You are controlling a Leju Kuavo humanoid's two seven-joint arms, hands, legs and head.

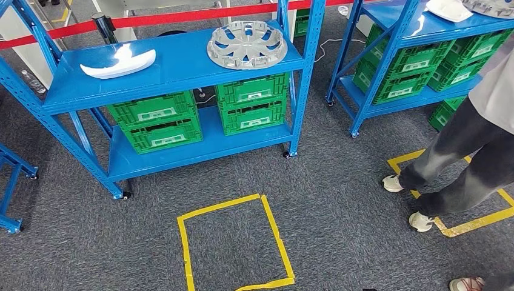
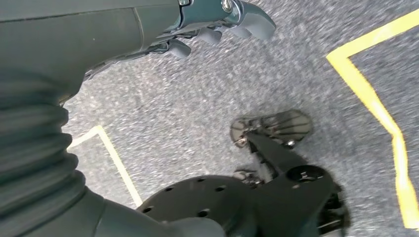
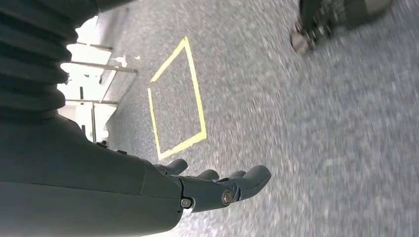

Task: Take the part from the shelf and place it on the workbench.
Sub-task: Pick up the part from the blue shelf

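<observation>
Silver-grey plastic, by the look of it: the hubcap (image 1: 247, 44) lies flat on the top board of the blue shelf (image 1: 176, 76), at about twelve o'clock from the yellow floor square (image 1: 235, 242) in our head view. A white curved part (image 1: 118, 62) lies on the same board toward eleven o'clock, well apart from the hubcap. The task does not say which of the two is meant. Green crates (image 1: 251, 102) sit on the lower board.

We judge the hubcap light, stiff and thin, with open spokes; its smooth face may be slippery. Its rim is probably the best place to take hold, perhaps with a hand on either side. The white part looks light and rigid too, with tapered ends that could slide out of a loose hold.

The head view gives us the shelf, both parts and a person's legs (image 1: 460, 157) at three o'clock on the grey carpet. The wrist views give what it lacks. Our left hand (image 2: 217, 24) hangs over the carpet, holding nothing, fingers loosely curled and apart. Our right hand (image 3: 217, 185) also hangs empty over the carpet, fingers nearly straight and side by side. Both are well apart from the shelf.
</observation>
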